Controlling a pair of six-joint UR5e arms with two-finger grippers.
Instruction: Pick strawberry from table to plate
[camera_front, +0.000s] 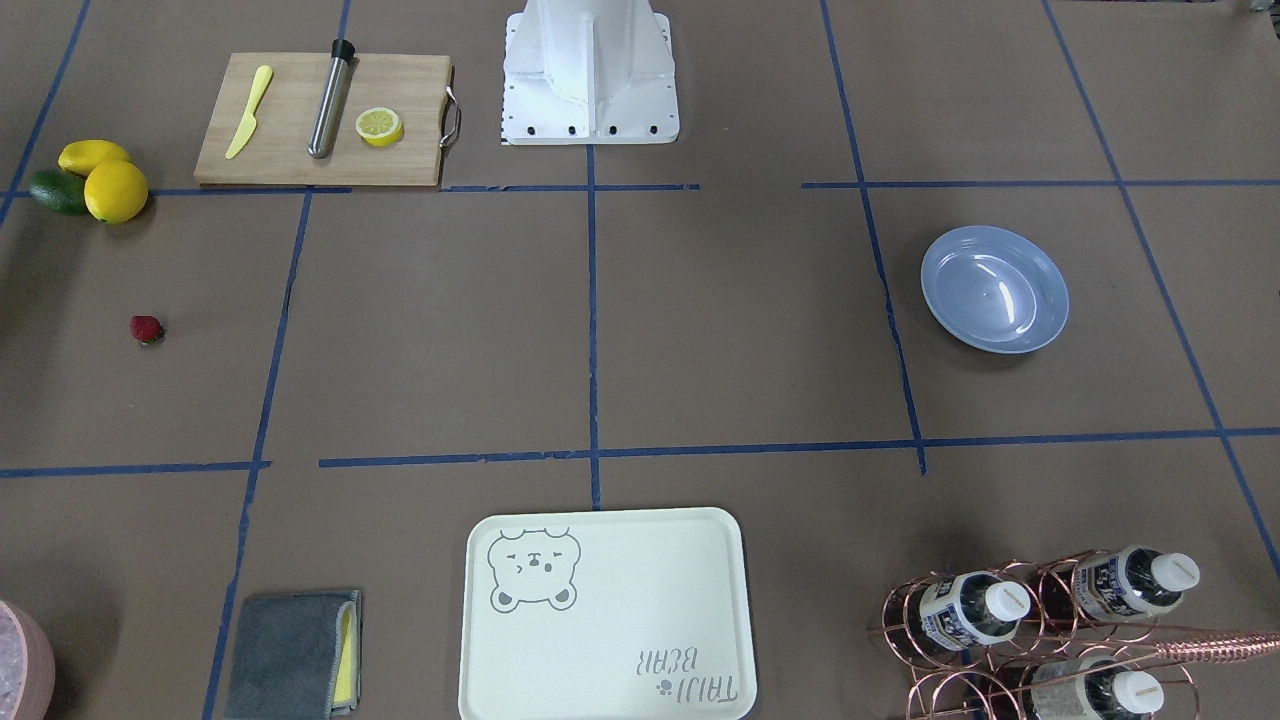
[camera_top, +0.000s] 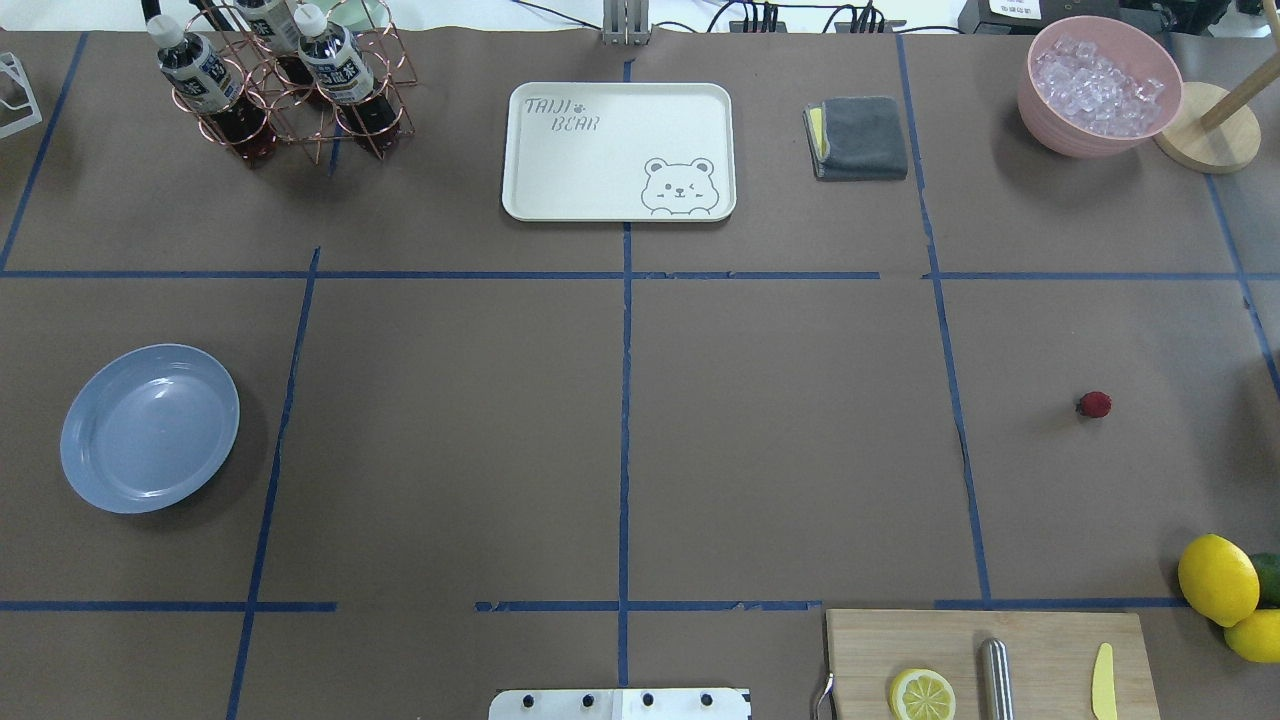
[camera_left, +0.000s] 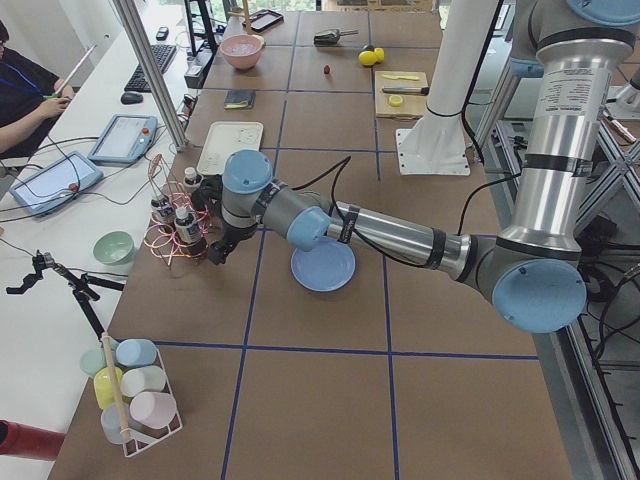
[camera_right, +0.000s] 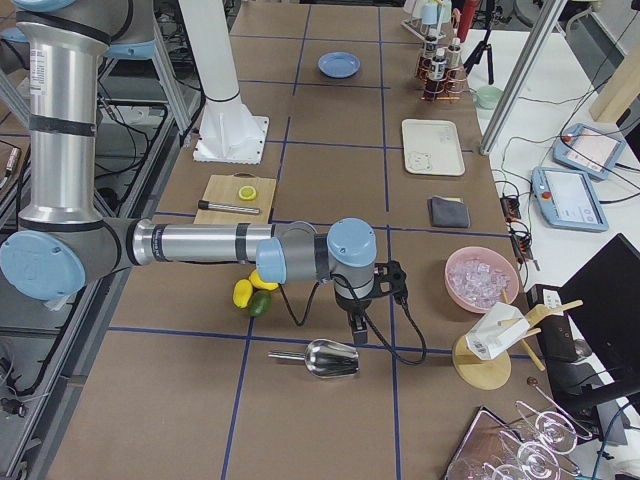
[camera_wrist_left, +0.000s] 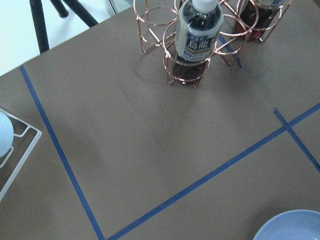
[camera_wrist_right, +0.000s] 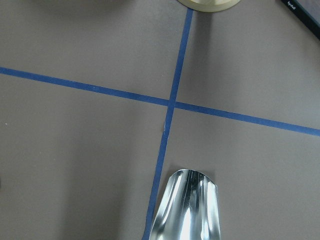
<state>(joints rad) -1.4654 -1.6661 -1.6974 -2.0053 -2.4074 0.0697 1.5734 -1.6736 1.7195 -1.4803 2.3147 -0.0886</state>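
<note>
The strawberry (camera_front: 146, 329) is a tiny dark-red berry lying alone on the brown table (camera_top: 450, 450), far to the robot's right (camera_top: 1094, 404). The light-blue plate (camera_top: 150, 428) sits empty on the robot's left (camera_front: 995, 289); its rim shows in the left wrist view (camera_wrist_left: 295, 227). My left gripper (camera_left: 213, 256) hangs beside the bottle rack, just past the plate (camera_left: 323, 266). My right gripper (camera_right: 357, 328) hovers over a metal scoop, beyond the lemons. Both grippers show only in the side views, and both are wide open.
A cutting board (camera_top: 985, 660) with a lemon half, steel tube and yellow knife lies near the base. Lemons (camera_top: 1218, 578) sit at the right edge. A cream bear tray (camera_top: 618, 150), grey cloth (camera_top: 858, 138), ice bowl (camera_top: 1098, 85) and bottle rack (camera_top: 280, 90) line the far side.
</note>
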